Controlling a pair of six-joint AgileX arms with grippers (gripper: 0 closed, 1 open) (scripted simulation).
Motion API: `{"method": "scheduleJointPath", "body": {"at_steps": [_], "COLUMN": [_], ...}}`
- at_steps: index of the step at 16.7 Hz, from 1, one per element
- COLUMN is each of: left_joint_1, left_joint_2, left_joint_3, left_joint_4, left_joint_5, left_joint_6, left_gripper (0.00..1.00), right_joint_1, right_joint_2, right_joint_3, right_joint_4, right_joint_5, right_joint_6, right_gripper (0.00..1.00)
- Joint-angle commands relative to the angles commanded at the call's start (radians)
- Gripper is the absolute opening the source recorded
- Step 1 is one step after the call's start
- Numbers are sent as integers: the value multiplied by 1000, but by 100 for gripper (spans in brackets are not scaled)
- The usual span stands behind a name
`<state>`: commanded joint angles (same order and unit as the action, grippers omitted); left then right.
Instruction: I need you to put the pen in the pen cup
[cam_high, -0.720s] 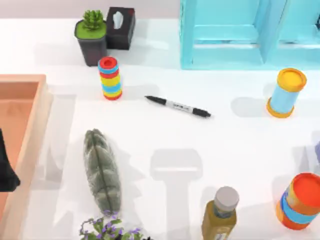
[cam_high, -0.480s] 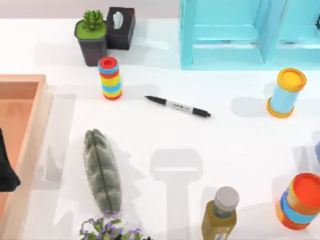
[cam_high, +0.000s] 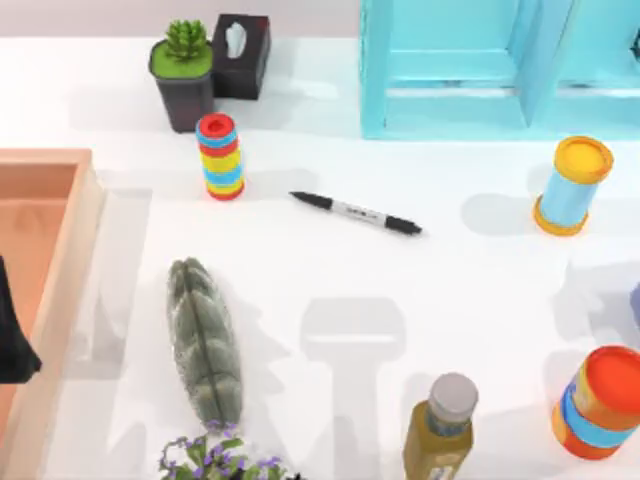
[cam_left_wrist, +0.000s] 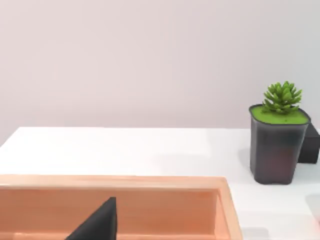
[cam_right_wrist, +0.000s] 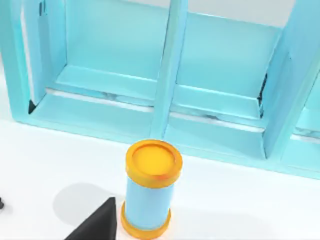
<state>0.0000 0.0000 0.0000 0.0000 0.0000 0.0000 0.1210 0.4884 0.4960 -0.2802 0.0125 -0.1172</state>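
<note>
Pen (cam_high: 356, 213) flat on table (cam_high: 300, 280) (tip toward ring stack (cam_high: 220, 157)), left pincer (cam_high: 12, 340) over tray (cam_high: 60, 250), grip state unclear

Top view looking down on the counter (cam_high: 300, 290) at a slant. Left wrist low, facing the succulent (cam_left_wrist: 279, 135) beyond the tray (cam_left_wrist: 150, 182). Right wrist close on the blue can (cam_right_wrist: 150, 187) before the shelf (cam_right_wrist: 170, 75); both shared with top.

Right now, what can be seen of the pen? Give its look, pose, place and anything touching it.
The pen is a slim black marker with a white-grey label band round its middle and a tapered tip. It lies flat on the white table, near the middle, slanted, with its tip toward the striped ring stack on the top view's left. Nothing but the table touches it; no gripper is near it.
</note>
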Motion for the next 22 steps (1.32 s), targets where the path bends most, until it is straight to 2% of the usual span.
{"method": "scheduleJointPath", "body": {"at_steps": [16, 22], "left_joint_1": [0, 0], "left_joint_2": [0, 0], "left_joint_3": [0, 0], "left_joint_4": [0, 0], "left_joint_5": [0, 0], "left_joint_6": [0, 0], "left_gripper": [100, 100], "right_joint_1": [362, 451], "right_joint_2": [1619, 2089], "right_joint_3": [1698, 2195], "right_joint_4": [-942, -1209], "right_joint_5": [87, 125], "right_joint_6": [-341, -422], "right_gripper": [100, 100]}}
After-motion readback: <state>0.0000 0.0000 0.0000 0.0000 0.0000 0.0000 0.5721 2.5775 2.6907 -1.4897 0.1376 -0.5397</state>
